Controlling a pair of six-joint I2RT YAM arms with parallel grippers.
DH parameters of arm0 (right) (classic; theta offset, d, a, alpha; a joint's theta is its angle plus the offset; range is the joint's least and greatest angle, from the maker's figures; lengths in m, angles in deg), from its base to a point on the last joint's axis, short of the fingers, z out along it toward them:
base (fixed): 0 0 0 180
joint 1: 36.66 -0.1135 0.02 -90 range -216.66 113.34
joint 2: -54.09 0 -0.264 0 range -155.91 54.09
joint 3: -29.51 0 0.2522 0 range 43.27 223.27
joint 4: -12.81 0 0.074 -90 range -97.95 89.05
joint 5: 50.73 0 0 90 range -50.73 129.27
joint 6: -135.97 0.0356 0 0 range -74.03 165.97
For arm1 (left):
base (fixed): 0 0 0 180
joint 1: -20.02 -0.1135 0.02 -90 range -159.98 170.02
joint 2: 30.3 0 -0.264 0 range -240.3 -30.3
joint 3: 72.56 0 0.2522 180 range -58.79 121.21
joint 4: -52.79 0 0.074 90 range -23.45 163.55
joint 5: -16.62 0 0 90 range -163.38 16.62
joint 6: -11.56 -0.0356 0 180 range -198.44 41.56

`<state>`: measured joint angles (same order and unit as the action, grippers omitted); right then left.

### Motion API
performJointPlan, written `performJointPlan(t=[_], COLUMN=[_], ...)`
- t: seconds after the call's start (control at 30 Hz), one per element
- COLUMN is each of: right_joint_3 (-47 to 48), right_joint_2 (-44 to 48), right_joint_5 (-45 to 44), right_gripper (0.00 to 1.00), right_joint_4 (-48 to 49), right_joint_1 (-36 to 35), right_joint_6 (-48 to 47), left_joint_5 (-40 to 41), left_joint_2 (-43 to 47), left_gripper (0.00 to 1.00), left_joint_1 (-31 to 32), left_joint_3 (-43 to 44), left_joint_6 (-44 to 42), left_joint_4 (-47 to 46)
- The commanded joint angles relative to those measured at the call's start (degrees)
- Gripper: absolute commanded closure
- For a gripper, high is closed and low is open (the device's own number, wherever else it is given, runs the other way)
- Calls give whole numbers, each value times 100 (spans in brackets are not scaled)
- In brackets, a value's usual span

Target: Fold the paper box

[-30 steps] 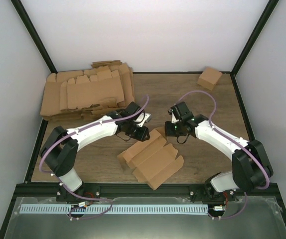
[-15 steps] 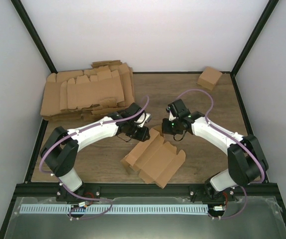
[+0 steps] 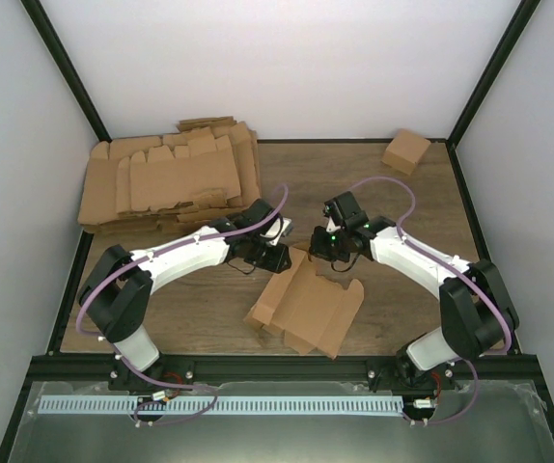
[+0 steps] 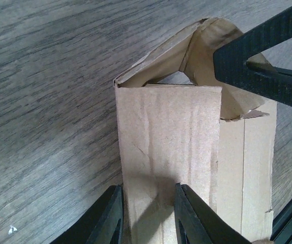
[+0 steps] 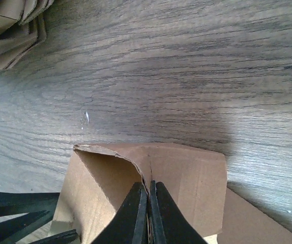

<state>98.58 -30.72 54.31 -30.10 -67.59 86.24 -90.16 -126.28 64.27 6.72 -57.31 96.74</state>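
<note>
Both hands grip the paper box (image 3: 306, 307) — left hand (image 4: 148, 203) pinching a panel, right hand (image 5: 148, 203) pressed tight on a wall edge. Looks mid-forming; next you'd square the tube.

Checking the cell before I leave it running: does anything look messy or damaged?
The pile of blanks at the far left is splayed, sheets jutting out unevenly. The paper box shows a crumpled, ragged end flap in the left wrist view.

Top cam overhead, looking down on whole table (image 3: 200, 313); wrist cams v close, share paper box (image 4: 166, 152)
</note>
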Motion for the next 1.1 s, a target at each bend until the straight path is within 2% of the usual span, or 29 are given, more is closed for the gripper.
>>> performJointPlan(t=[0.0, 0.7, 0.8, 1.0, 1.03, 1.07], right_joint_3=[-233, -1667, -1739, -1819, -1829, -1863], right_joint_2=[219, 1150, 1124, 877, 851, 853], right_joint_5=[347, 748, 917, 1427, 1407, 1428], right_gripper=[99, 96, 92, 86, 84, 79], right_joint_4=[178, 971, 1075, 1447, 1467, 1533], right_joint_1=[-92, -219, -305, -336, -334, -334], right_joint_6=[508, 1664, 1615, 916, 814, 722], left_joint_5=[20, -183, -255, -398, -364, -340], left_joint_2=[54, -88, -102, -200, -194, -173], left_gripper=[70, 70, 70, 70, 70, 70], left_joint_1=[24, 153, 154, 180, 176, 174], left_joint_3=[-130, -132, -90, 117, 145, 159], left_joint_6=[119, 221, 179, -113, -141, -162], left_joint_4=[-145, -296, -279, -26, 25, 45])
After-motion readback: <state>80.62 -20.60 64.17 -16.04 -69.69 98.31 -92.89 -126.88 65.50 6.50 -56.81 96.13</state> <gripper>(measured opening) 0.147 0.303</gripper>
